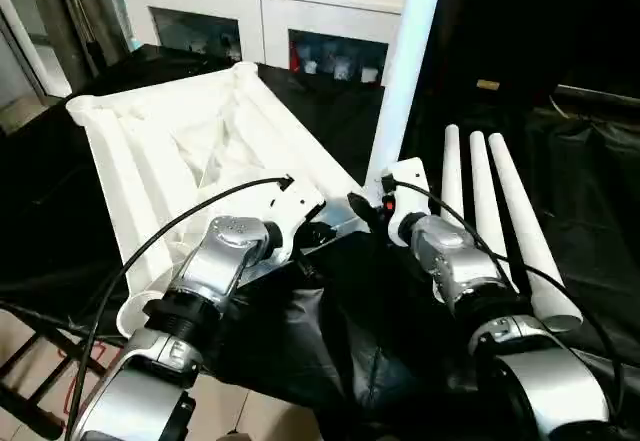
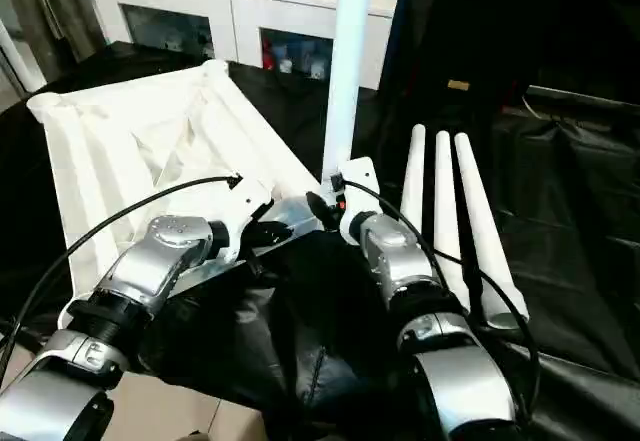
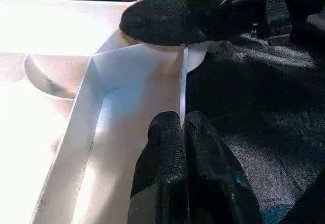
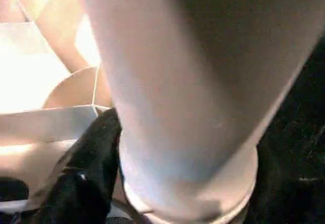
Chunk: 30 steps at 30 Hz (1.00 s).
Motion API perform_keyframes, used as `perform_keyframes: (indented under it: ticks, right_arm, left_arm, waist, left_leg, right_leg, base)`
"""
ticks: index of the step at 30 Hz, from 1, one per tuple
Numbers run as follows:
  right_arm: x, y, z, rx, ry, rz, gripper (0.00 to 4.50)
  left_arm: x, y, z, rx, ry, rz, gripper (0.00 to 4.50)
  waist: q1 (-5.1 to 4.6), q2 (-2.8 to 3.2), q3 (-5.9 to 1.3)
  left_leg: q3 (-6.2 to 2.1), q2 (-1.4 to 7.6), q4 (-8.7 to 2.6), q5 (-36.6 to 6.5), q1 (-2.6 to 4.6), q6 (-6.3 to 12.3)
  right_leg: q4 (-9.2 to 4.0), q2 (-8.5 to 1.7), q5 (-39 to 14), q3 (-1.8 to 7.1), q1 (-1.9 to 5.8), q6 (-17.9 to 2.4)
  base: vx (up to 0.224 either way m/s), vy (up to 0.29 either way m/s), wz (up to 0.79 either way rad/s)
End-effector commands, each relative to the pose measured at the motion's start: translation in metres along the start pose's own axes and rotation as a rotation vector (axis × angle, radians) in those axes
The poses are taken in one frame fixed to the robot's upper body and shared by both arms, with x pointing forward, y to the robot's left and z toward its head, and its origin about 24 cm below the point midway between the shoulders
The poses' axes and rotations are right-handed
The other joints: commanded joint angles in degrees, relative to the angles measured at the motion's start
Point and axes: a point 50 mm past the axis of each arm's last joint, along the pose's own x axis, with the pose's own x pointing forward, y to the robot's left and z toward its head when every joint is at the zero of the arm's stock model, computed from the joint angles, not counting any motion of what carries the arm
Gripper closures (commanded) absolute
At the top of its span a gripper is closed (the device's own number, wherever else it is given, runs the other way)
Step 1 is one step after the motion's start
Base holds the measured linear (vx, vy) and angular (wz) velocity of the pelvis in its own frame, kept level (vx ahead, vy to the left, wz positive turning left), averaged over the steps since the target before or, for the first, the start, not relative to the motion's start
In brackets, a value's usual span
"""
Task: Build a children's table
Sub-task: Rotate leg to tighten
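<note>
Pinching with my left tool (image 3: pixel 181 126): the thin upright rim wall of the table panel (image 1: pixel 170 151), close to its near corner; both black fingers are pressed together on that wall, one on each side.
Gripping with my right tool (image 1: pixel 372 207): the upright leg (image 1: pixel 405 61), low down near its foot; one black finger (image 4: pixel 86 178) lies against the tube's side, and I read the tool as closed around it.
Upright leg: stands nearly vertical, its foot at the round corner socket (image 3: pixel 199 56) of the panel's near corner; I cannot tell how deep it sits.
Table panel: lies underside up on the black cloth (image 1: pixel 330 311), ribs showing, tilted across my left side, with its near corner between my two tools.
Spare legs (image 1: pixel 490 221): three white tapered tubes lie side by side on the cloth to my right, touching or nearly so, thin ends pointing away from me, well apart from the panel.
Tools together: close to each other, both at the same corner.
Behind the work: a white cabinet (image 1: pixel 260 11) with glass doors.
</note>
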Motion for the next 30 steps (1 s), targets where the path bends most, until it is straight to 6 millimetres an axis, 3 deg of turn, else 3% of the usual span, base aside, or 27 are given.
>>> perform_keyframes:
  ticks: [1,4,9,15,20,22,30]
  right_arm:
    - [0.005,0.025,-0.020,-0.014,0.081,0.119,0.70]
    - [-0.001,0.019,-0.014,-0.077,0.045,0.212,0.70]
    - [-0.013,0.012,-0.009,-0.153,0.012,0.399,0.70]
    - [-0.031,0.002,-0.006,-0.188,-0.003,0.594,0.70]
    - [-0.040,0.003,-0.009,-0.199,0.017,0.699,1.05]
    - [-0.040,0.005,-0.010,-0.191,0.018,0.713,1.44]
    - [-0.035,0.012,-0.017,-0.153,0.032,0.662,1.69]
  left_arm:
    - [0.001,-0.008,0.022,0.059,-0.109,-0.056,4.50]
    - [-0.008,-0.009,0.015,0.093,-0.102,-0.130,4.50]
    - [-0.022,-0.009,0.005,0.134,-0.084,-0.227,4.50]
    - [-0.040,-0.007,-0.005,0.149,-0.051,-0.339,4.50]
    - [-0.051,-0.004,-0.013,0.156,-0.012,-0.381,4.50]
    - [-0.053,-0.003,-0.014,0.158,-0.008,-0.385,4.50]
    - [-0.050,-0.004,-0.012,0.146,-0.021,-0.353,4.50]
  waist:
    - [0.11,0.22,-3.20]
    - [0.04,0.13,-3.39]
    - [0.13,0.19,-3.45]
    - [0.39,0.10,-3.47]
    - [0.68,0.19,-3.39]
    - [0.75,0.14,-3.30]
    - [0.97,0.07,-3.33]
  left_leg:
    - [-0.30,1.50,-3.88,-8.4,-0.18,1.28]
    - [-0.38,1.52,-3.80,-7.9,-0.31,1.66]
    - [-0.18,1.67,-3.55,-5.3,-0.32,4.39]
    - [-0.06,1.81,-3.45,-4.6,-0.27,5.10]
    - [-0.04,1.88,-3.50,-5.8,-0.14,4.55]
    - [-0.02,1.85,-3.57,-6.6,-0.12,4.11]
    - [-0.11,1.82,-3.66,-6.3,-0.04,3.08]
  right_leg:
    - [-4.74,-4.96,-8.8,3.15,3.19,-10.8]
    - [-4.43,-5.02,-7.1,3.14,3.46,-11.1]
    - [-3.87,-4.85,-1.1,3.12,3.47,-12.9]
    - [-3.46,-4.68,1.3,3.00,3.56,-14.4]
    - [-3.62,-4.66,-0.6,2.95,3.47,-14.3]
    - [-3.80,-4.67,-2.4,2.96,3.40,-13.9]
    - [-3.81,-4.75,-3.1,3.06,3.31,-13.4]
  base:
    - [0.000,0.000,0.00]
    - [0.000,0.000,0.00]
    - [0.000,0.000,0.00]
    - [0.000,0.000,0.00]
    - [0.000,0.000,0.00]
    - [0.000,0.000,0.00]
    - [0.000,0.000,0.00]
